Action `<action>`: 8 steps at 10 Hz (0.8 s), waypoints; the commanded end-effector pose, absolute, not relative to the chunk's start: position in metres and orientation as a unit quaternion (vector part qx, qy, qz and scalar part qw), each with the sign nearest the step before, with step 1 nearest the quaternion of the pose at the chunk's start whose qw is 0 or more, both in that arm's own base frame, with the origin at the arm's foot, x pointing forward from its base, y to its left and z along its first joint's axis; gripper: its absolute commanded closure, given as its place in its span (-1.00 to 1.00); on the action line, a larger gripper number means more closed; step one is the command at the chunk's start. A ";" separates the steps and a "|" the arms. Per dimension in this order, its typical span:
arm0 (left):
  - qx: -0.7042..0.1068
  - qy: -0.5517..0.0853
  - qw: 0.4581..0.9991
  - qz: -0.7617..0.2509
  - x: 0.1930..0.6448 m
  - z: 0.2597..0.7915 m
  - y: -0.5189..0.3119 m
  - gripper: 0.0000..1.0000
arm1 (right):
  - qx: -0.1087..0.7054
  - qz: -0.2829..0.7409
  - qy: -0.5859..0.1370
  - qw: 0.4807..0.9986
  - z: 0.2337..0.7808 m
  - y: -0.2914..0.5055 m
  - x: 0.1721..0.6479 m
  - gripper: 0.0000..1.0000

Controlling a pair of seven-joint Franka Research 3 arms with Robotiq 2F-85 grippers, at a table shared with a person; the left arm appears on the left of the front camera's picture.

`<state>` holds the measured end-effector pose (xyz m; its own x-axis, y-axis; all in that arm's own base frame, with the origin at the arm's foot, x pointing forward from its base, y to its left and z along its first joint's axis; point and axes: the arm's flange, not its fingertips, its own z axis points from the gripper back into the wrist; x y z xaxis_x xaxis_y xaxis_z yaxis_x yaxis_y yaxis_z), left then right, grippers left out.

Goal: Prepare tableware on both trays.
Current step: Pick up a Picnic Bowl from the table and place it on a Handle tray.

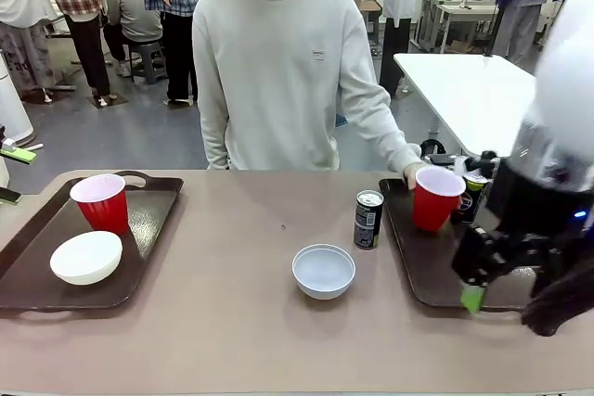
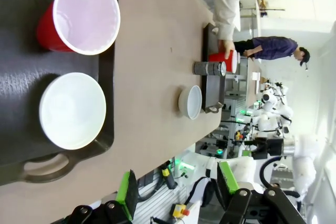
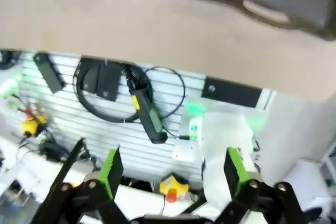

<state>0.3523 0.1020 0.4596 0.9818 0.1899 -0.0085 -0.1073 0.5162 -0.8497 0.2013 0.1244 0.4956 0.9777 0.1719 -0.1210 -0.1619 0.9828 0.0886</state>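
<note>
Nearest is the right gripper (image 1: 475,289), hanging over the near end of the right tray (image 1: 418,280), spread wide and empty (its wrist view shows nothing held). Its twin, the left gripper (image 2: 176,190), is likewise apart and bare, looking onto the left tray (image 1: 148,229) from its near end. That tray carries a red cup (image 1: 101,202) far and a white bowl (image 1: 86,257) near.

On the right tray stands the other cup (image 1: 436,198), the person's hand (image 1: 413,173) against its far side; whether it grips I cannot tell. One can (image 1: 368,219) stands on the table (image 1: 232,340) just left of that tray, with the grey bowl (image 1: 323,271) near it at mid-table. Both probably belong on the right tray.

Risk: the slim can tips if clipped sideways, and an arm sweeping left could strike the cup or the hand.
</note>
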 end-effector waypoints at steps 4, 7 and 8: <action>-0.494 -0.050 0.864 0.079 0.352 0.459 0.103 -0.61 | 0.063 0.075 0.082 0.992 0.452 0.096 0.188 -1.00; -0.494 -0.050 0.864 0.079 0.352 0.459 0.103 -0.61 | 0.080 0.074 0.088 0.990 0.460 0.101 0.205 -1.00; -0.494 -0.050 0.864 0.079 0.352 0.459 0.103 -0.61 | 0.092 0.071 0.083 0.990 0.468 0.112 0.222 -1.00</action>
